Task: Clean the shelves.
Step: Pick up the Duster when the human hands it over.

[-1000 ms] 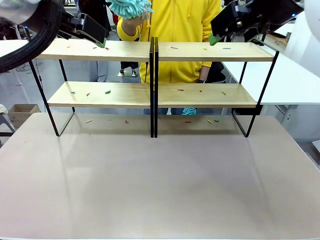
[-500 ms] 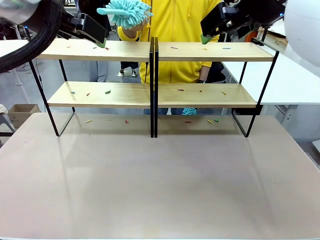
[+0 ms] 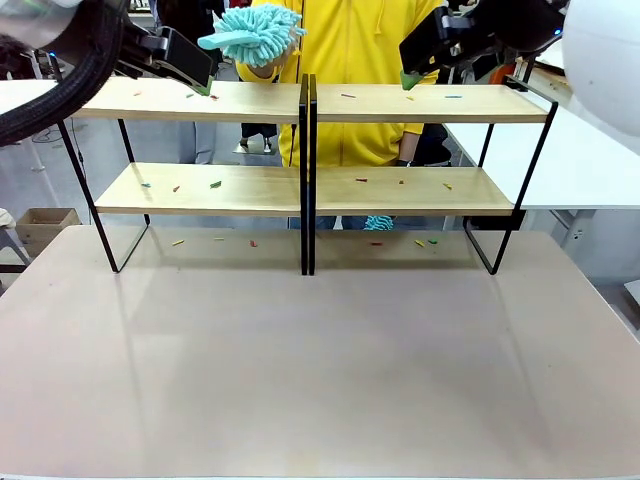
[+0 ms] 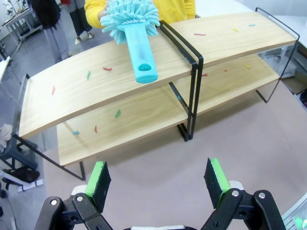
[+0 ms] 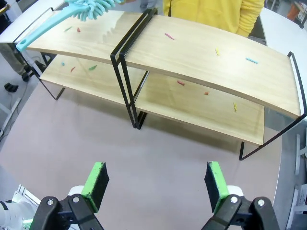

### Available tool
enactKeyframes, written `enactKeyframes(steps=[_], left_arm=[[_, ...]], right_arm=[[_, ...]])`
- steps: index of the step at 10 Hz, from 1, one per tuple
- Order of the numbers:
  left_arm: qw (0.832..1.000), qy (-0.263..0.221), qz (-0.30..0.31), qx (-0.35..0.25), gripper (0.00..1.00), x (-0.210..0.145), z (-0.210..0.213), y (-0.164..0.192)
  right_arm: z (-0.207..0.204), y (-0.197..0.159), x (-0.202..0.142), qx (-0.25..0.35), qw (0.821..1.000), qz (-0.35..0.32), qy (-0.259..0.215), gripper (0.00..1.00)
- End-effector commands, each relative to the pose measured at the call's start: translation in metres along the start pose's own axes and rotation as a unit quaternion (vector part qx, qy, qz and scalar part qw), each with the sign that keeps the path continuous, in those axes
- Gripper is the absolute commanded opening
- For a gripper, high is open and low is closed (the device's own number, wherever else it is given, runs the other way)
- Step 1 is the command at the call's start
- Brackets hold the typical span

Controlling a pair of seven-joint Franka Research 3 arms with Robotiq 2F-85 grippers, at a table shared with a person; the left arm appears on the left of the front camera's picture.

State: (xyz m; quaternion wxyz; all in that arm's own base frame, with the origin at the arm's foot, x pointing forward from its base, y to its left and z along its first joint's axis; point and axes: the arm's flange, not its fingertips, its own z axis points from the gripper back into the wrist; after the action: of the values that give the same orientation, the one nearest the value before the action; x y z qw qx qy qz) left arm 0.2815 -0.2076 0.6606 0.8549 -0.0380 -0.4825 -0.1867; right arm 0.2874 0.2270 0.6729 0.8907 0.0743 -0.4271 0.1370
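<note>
The shelves [image 3: 400, 190] are two wood-and-black-frame racks side by side across the table, with small coloured scraps [image 3: 216, 184] scattered on both tiers. A person in yellow holds a turquoise fluffy duster [image 3: 256, 30] above the left rack's top board, its handle [image 4: 141, 57] pointing toward my left arm. My left gripper [image 3: 205, 82] hovers over the left end of the top board, and in the left wrist view it [image 4: 157, 178] stands open and empty. My right gripper [image 3: 410, 75] hangs above the right rack's top board and is also open and empty [image 5: 154, 181].
More coloured scraps [image 3: 376, 243] lie on the beige table [image 3: 320, 370] under the lower boards. A white table [image 3: 590, 160] stands to the right. The person stands right behind the racks' middle joint [image 3: 308, 150]. The table's front half is bare.
The person has lowered the duster and turned its handle out to the left. My right gripper has shifted left along the top board. The left gripper has held still.
</note>
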Motion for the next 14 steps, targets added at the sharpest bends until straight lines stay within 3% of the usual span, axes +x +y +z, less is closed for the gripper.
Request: enactKeyframes(steps=[1, 7, 8, 9, 10, 12, 13, 14], left_arm=[[1.0, -0.003, 0.0, 0.001, 1.0, 0.001, 0.001, 0.0], [1.0, 0.0, 0.0, 0.0, 1.0, 0.0, 0.0, 0.0], [0.994, 0.044, -0.005, -0.098, 1.0, 0.01, 0.005, 0.005], [0.985, 0.058, 0.001, -0.164, 1.0, 0.021, 0.013, 0.023], [0.953, 0.079, 0.016, -0.291, 1.0, 0.033, 0.025, 0.05], [0.89, 0.065, 0.094, -0.441, 1.0, 0.044, 0.026, 0.122], [0.883, 0.056, 0.139, -0.445, 1.0, 0.045, 0.017, 0.149], [0.859, 0.048, 0.159, -0.483, 1.0, 0.044, 0.006, 0.169]], right_arm=[[0.001, -0.001, 0.0, -0.001, 1.0, -0.001, -0.002, 1.0], [0.001, -0.001, 0.0, -0.001, 1.0, -0.001, -0.002, 1.0], [0.001, -0.001, 0.0, -0.001, 1.0, -0.001, -0.002, 1.0], [0.001, -0.001, 0.0, -0.001, 1.0, -0.001, -0.002, 1.0], [0.001, -0.001, 0.0, -0.001, 1.0, -0.001, -0.002, 1.0], [0.001, -0.001, 0.0, -0.001, 1.0, -0.001, -0.002, 1.0], [0.001, -0.001, 0.0, -0.001, 1.0, -0.001, -0.002, 1.0], [0.001, -0.001, 0.0, -0.001, 1.0, -0.001, -0.002, 1.0]])
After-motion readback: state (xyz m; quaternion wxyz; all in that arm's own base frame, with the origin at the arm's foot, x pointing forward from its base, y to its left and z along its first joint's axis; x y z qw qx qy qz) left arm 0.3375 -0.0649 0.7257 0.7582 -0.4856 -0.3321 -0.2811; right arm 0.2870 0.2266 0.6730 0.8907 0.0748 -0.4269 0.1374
